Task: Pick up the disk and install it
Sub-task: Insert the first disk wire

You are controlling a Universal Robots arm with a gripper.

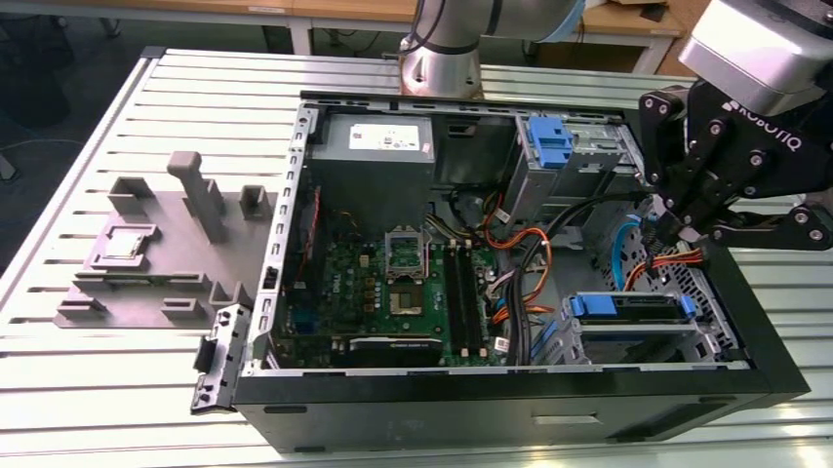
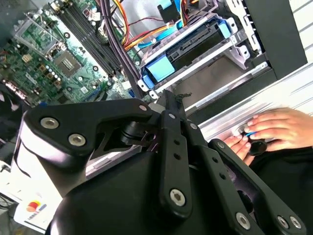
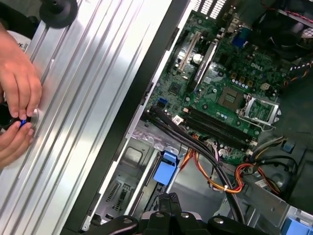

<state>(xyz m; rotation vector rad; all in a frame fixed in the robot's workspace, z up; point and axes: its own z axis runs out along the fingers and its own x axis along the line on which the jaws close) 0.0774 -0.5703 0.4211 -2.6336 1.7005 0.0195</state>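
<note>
The disk (image 1: 630,307) lies in the metal drive cage at the case's front corner, on the exterior view's right. Its blue carrier frames a dark drive edge, and it appears again in the second wrist view (image 2: 188,49). My black gripper (image 1: 682,232) hangs above the case's right wall, higher than the disk and a little behind it. Its fingers are shut with nothing between them, and the closed tips show in both wrist views (image 2: 169,96) (image 3: 166,199).
The open computer case (image 1: 521,385) lies on a slatted metal table (image 1: 131,390). Inside are a motherboard (image 1: 404,283), a power supply (image 1: 377,141), orange and black cables (image 1: 521,258) and a bare blue bracket (image 1: 553,141). A grey fixture (image 1: 170,244) sits left. A person's hands (image 2: 266,129) (image 3: 17,98) rest beside the case.
</note>
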